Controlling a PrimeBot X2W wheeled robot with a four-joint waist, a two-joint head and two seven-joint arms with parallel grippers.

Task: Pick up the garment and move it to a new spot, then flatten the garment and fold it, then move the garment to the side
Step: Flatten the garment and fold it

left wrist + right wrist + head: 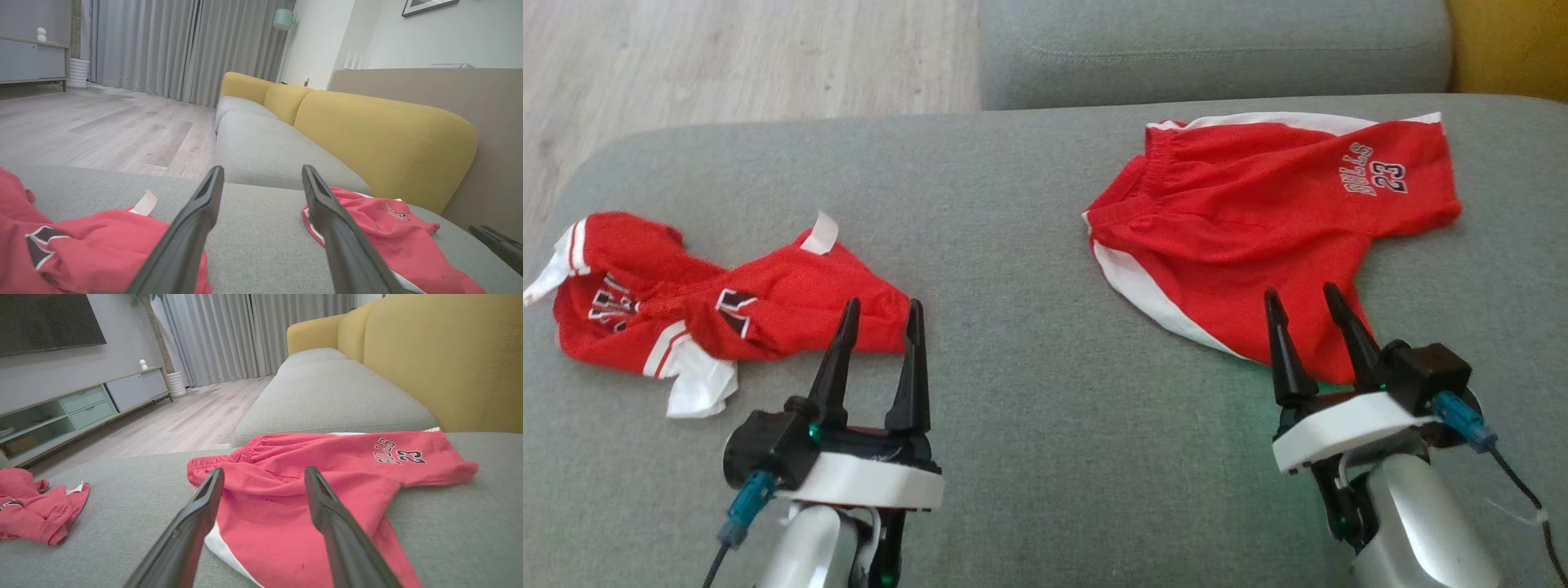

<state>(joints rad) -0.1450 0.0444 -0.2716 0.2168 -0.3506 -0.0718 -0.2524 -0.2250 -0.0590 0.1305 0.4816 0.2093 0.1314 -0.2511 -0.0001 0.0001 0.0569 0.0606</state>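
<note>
Two red garments lie on the grey seat cushion. A crumpled red jersey with white trim is at the left. Red shorts with white side stripes and a "BULLS 23" print lie spread at the right. My left gripper is open, its fingertips at the jersey's right edge, nothing between them. My right gripper is open over the near leg of the shorts and holds nothing.
A second grey cushion adjoins at the back. Yellow backrests run along the right side. Wooden floor lies beyond the cushion's far left edge. Bare grey fabric separates the two garments.
</note>
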